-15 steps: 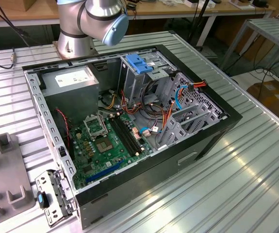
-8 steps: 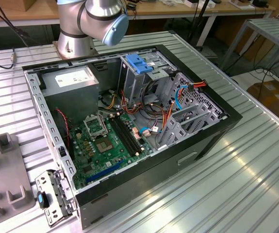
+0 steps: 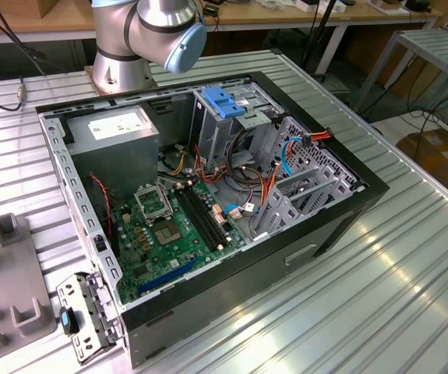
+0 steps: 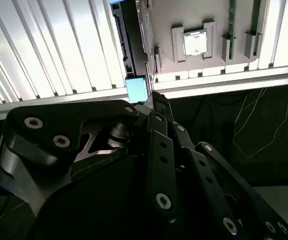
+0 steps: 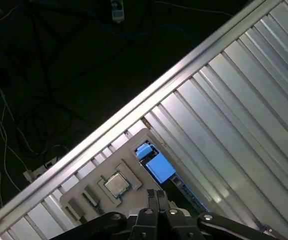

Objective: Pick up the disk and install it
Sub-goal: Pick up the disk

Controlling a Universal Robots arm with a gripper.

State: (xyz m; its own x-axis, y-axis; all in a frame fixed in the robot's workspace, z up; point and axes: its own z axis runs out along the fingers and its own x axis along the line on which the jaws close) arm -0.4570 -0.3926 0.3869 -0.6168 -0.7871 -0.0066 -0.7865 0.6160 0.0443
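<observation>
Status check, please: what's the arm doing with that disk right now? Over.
Jaws shut, empty; gripper hovers by the grey tray. Disk at the tray's side, not picked up. Nothing seen between gripper and disk.

Bright light glares off the ribbed table (image 3: 395, 288); floor (image 5: 58, 65) beyond lies dark.

The exterior view looks steeply down from close above on the open computer case (image 3: 301, 253) on the ribbed table (image 3: 410, 304), with the arm base (image 3: 122, 66) at eleven o'clock. Both wrist views look past the gripper (image 4: 155, 99) (image 5: 155, 194) at the table's edge and one grey tray (image 4: 184, 12) (image 5: 129, 149), perhaps the one at the exterior view's eight o'clock (image 3: 13, 273).
</observation>
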